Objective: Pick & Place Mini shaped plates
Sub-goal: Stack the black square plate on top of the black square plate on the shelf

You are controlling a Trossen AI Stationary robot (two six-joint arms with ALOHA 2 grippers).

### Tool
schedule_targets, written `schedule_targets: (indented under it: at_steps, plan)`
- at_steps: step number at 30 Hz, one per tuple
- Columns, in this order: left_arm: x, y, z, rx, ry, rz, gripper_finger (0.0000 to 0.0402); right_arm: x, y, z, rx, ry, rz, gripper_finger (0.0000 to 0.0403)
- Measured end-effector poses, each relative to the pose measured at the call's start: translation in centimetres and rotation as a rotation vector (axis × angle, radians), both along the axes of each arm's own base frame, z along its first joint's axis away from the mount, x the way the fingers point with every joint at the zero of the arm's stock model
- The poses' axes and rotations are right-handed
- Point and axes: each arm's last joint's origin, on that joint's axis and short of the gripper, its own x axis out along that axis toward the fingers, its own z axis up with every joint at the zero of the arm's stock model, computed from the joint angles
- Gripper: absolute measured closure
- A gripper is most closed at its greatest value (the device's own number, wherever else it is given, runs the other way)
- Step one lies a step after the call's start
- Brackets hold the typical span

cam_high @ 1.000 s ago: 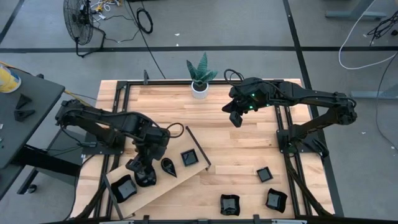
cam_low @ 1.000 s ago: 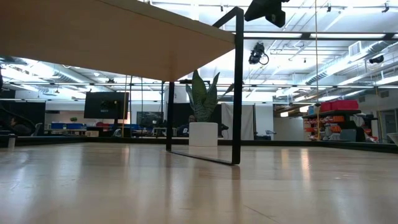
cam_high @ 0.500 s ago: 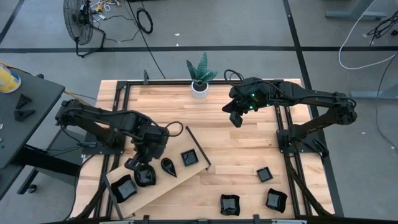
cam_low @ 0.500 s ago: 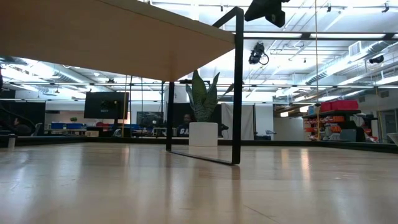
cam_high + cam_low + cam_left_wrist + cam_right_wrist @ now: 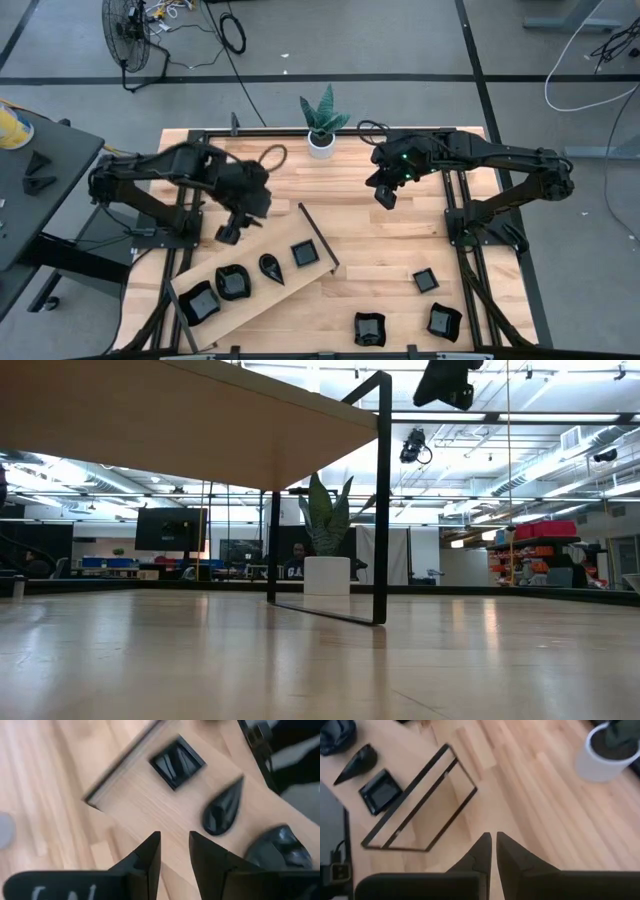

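Several glossy black mini plates lie on a raised wooden board (image 5: 250, 295) at the near left: a square one (image 5: 198, 302), a wavy one (image 5: 232, 282), a teardrop (image 5: 270, 266) and a square one (image 5: 305, 253). Three more rest on the table at the near right: (image 5: 425, 280), (image 5: 369, 328), (image 5: 444, 320). My left gripper (image 5: 230, 235) hangs open above the board's far edge, holding nothing; its wrist view shows the gripper (image 5: 174, 847) over the square plate (image 5: 177, 761) and teardrop (image 5: 223, 812). My right gripper (image 5: 385, 195) hangs shut over mid-table, also holding nothing (image 5: 492, 847).
A white pot with a green plant (image 5: 321, 140) stands at the table's far edge. The board stands on black frame legs (image 5: 383, 500), one end frame sticking out toward mid-table (image 5: 318, 235). Bare tabletop lies between the board and the right-hand plates.
My left gripper has drawn off the wavy plate, risen and swung toward the table's far edge, tipping its fingers forward. The wavy plate stays flat on the board between the square plate and the teardrop. My right gripper has tipped slightly.
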Motion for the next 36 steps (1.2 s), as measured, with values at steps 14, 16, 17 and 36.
schedule_targets:
  at_steps: [14, 16, 17, 36]
  plan:
    - [-0.1, 5.0, -3.1, -0.071, -0.152, 0.156, 0.0296, -0.6, 3.3, -2.9, 0.088, 0.175, 0.057, 0.0372]
    - [-0.6, 5.4, -3.8, -0.085, -0.115, 0.187, 0.0296, -0.7, 4.0, -4.2, 0.113, 0.218, 0.068, 0.0372]
    - [-0.6, 5.5, -3.9, -0.093, -0.121, 0.192, 0.0296, -0.8, 4.3, -4.8, 0.124, 0.241, 0.075, 0.0372]
    - [-1.1, 5.6, -4.1, -0.124, -0.122, 0.233, 0.0296, -5.1, 9.3, -16.8, 0.232, 0.601, 0.378, 0.0194]
